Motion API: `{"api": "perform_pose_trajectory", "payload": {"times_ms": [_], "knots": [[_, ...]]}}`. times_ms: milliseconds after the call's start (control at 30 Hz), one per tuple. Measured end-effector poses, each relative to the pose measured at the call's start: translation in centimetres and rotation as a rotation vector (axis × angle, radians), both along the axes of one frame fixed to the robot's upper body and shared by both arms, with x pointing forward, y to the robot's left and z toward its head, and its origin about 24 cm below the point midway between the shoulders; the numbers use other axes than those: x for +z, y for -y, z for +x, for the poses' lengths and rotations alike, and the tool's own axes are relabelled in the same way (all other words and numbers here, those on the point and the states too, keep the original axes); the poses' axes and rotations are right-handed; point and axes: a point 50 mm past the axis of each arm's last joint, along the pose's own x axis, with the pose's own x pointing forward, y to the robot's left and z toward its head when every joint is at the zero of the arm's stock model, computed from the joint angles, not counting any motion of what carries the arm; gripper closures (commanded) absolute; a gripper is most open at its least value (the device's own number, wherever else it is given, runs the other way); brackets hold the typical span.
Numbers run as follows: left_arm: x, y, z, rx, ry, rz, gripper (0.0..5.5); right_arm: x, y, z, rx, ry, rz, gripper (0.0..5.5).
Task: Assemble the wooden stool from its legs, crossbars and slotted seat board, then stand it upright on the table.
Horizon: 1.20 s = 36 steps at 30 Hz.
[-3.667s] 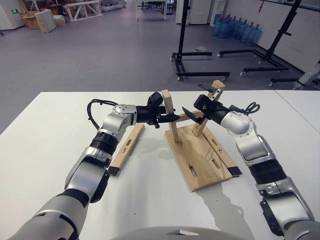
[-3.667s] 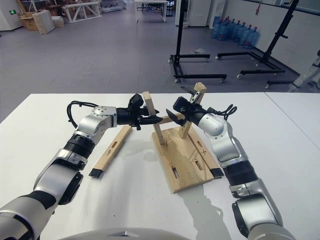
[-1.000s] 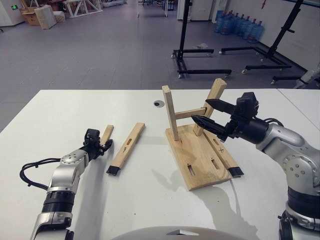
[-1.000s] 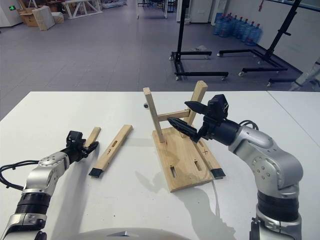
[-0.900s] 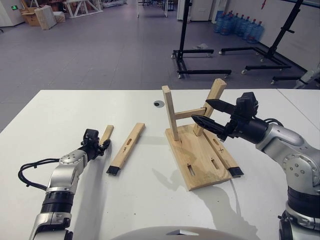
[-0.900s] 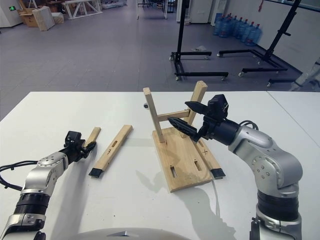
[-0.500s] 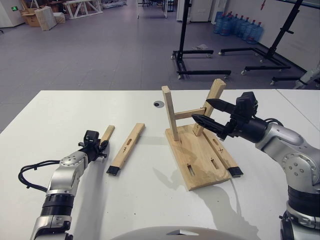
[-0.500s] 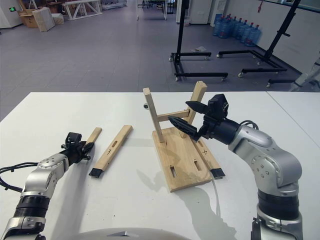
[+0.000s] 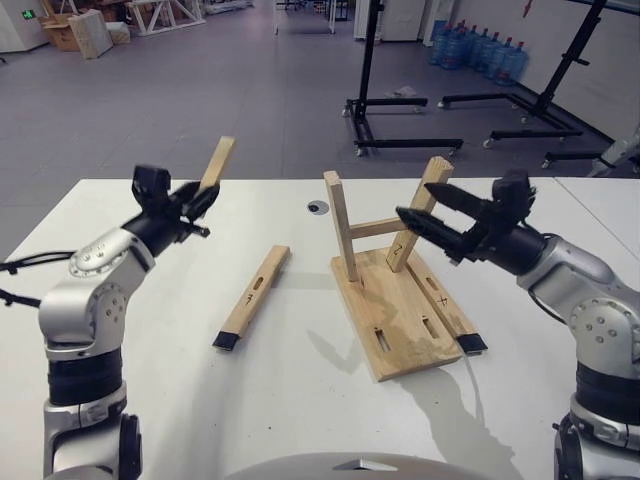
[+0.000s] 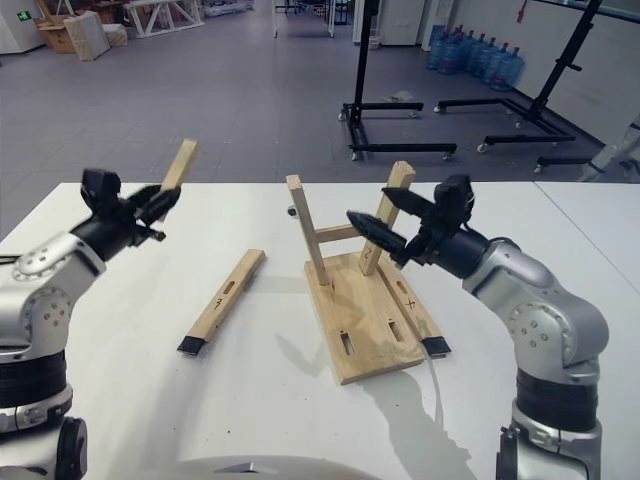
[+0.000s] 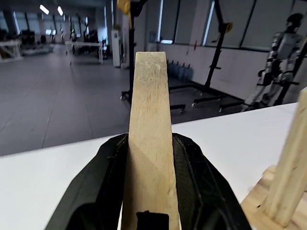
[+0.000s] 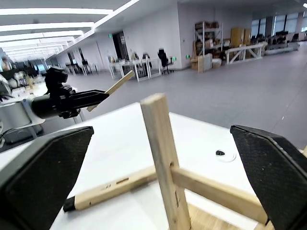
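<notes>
Between the left fingers (image 11: pixel 103 184), the crossbar (image 11: pixel 149 120) is hidden lower down.

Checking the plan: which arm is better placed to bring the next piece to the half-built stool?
Left. The left claw grips a crossbar, held aloft; the right claw is open beside the standing legs, holding nothing.

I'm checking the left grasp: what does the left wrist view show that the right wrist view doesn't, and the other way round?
Left wrist view adds: close up, the left fingers pressed on both sides of the short wooden piece.
Right wrist view adds: the right fingers spread wide apart, the crossbar joined to the upright leg, and a loose leg lying on the table.
Shared: the held piece, an upright leg, the white table.
</notes>
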Motion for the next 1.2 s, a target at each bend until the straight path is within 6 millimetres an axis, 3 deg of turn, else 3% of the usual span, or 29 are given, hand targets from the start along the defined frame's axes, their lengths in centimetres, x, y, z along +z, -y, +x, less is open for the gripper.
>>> {"api": "perform_pose_trajectory", "payload": {"times_ms": [100,233,400,567,767,867,1067,1200], "knots": [[2.2,1.2,-0.9,-0.084,0.09,-0.034,4.22,1.6,-1.0,0.4,0.031,0.046,0.114,0.25],[3.2,2.5,-0.9,-0.136,0.127,-0.02,4.22,2.5,-2.1,0.7,0.039,0.046,0.209,0.25],[4.3,3.2,-0.5,-0.102,0.212,0.029,4.22,6.2,-3.2,1.6,0.08,0.087,0.361,0.25],[4.7,4.1,0.8,-0.056,0.283,0.065,4.22,7.9,-4.4,2.7,0.072,0.044,0.484,0.25],[5.0,7.3,2.7,-0.141,0.395,0.141,4.22,10.4,-5.2,4.3,0.032,-0.012,0.581,0.25],[5.0,8.9,3.3,-0.189,0.445,0.186,4.22,11.9,-6.9,5.3,0.083,-0.093,0.638,0.25],[4.6,10.3,3.5,-0.219,0.46,0.19,4.22,10.6,-10.8,5.8,0.161,-0.267,0.608,0.25],[4.4,10.6,3.6,-0.224,0.451,0.19,4.22,9.5,-11.1,6.1,0.141,-0.322,0.615,0.25]]}}
